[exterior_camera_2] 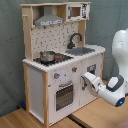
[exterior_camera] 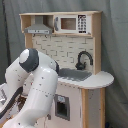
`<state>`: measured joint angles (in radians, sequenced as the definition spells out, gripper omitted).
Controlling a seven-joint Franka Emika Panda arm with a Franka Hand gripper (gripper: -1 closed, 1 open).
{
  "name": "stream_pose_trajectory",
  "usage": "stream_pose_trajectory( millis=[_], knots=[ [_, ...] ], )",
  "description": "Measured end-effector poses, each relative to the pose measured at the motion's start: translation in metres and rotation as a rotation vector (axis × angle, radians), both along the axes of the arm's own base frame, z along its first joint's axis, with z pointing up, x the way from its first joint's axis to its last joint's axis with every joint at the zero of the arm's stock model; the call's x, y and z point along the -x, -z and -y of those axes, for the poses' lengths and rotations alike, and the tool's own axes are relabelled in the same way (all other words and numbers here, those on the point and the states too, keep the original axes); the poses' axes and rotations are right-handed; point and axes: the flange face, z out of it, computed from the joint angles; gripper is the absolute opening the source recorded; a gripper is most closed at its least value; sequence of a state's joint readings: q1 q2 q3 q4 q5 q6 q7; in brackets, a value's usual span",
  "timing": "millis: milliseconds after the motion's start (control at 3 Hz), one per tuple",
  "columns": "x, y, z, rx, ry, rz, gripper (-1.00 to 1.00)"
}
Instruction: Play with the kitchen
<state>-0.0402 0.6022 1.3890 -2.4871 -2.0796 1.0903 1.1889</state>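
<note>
Kitchen [exterior_camera_2: 50, 75] looks rigid and heavy, so I'd only work its oven door [exterior_camera_2: 64, 95]; gripper [exterior_camera_2: 86, 78] opening: can't tell.

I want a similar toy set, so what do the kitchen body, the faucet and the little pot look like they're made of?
The kitchen looks like white-painted board with pale bare wood edges, matte. The faucet seems black plastic, though metal is possible. The pot looks like shiny metal, with bright reflections.
</note>
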Motion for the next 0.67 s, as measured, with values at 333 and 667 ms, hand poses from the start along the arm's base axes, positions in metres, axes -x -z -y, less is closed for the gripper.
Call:
stream_pose_trajectory(
  millis=[333,667],
  knots=[
    [-0.0036,0.0098,0.0082,-0.087,0.001,0.010,1.00],
    [-0.0083,0.0152,0.0129,-0.173,0.004,0.021,1.00]
  ],
)
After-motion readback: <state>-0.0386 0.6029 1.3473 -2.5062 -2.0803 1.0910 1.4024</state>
